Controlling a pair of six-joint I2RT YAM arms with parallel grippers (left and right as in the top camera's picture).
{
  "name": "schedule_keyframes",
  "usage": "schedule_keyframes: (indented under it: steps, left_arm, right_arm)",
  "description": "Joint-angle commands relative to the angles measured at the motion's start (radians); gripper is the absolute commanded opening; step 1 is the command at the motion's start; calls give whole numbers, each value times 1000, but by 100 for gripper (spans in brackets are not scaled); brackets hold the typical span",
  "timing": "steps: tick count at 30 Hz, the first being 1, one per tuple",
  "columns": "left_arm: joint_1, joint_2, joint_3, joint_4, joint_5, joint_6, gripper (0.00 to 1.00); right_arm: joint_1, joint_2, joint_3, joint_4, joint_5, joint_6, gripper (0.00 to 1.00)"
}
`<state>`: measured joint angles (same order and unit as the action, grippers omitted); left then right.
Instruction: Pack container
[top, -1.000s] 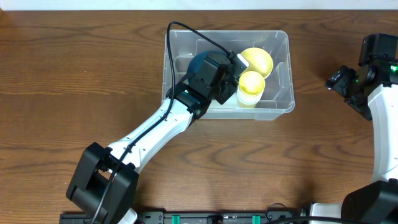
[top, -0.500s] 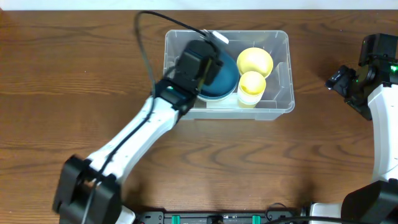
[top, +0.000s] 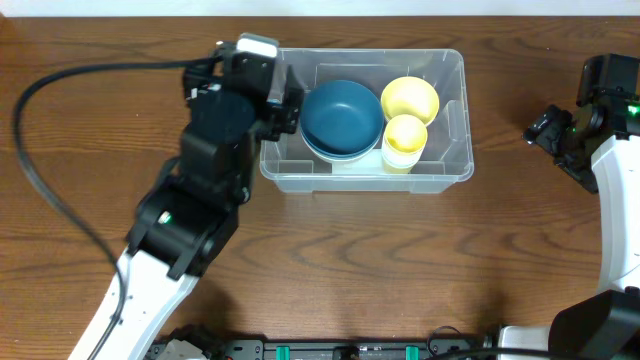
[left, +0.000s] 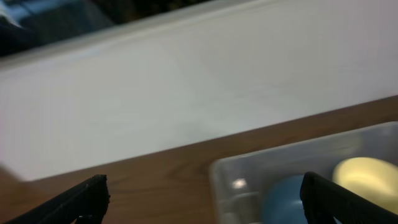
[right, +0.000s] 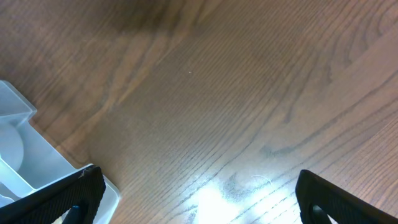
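Note:
The container (top: 365, 180), a large clear bin, stands at the table's back centre. Inside it lie a blue bowl (top: 342, 117) on the left, a yellow bowl (top: 410, 98) at the back right and a yellow cup (top: 405, 140) in front of that. My left gripper (top: 262, 92) hovers by the container's left rim. In the left wrist view the gripper (left: 205, 202) is open and empty, with the container's corner (left: 239, 177) and the blue bowl (left: 283, 199) below it. My right gripper (top: 547, 128) stays off to the right of the container, open over bare wood (right: 205, 199).
Brown wooden table (top: 420, 260) all round the container. A white wall (left: 199, 81) runs behind the table's far edge. The left arm's black cable (top: 60, 90) loops over the left side of the table. The container's corner (right: 18, 149) shows at the right wrist view's left edge.
My left gripper has opened and drawn back leftwards out of the container, leaving the blue bowl lying inside. The right arm has not moved.

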<state>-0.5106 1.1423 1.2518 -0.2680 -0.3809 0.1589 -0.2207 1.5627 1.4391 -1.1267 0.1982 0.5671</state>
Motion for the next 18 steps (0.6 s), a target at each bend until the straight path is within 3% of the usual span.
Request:
schedule_keyframes:
  steps: [1,5,9,13,18]
  left_arm:
    - [2,-56,11,-38,-143,80,98]
    - [2,-101,11,-102,-160,81,98]
    - [1,-153,11,-262,-304,72,98]
    - [2,-238,11,-541,-319,-13,98]
    - [85,-383,11,-806,-263,-213,98]
  right_arm:
    - [-8,3,11,0,7,12,99]
    - [-8,3,11,0,7,12,99]
    - [-8,3,11,0,7,12,99]
    - [-8,3,11,0,7,12,99]
    - [-8,3,11,0,7,12,99]
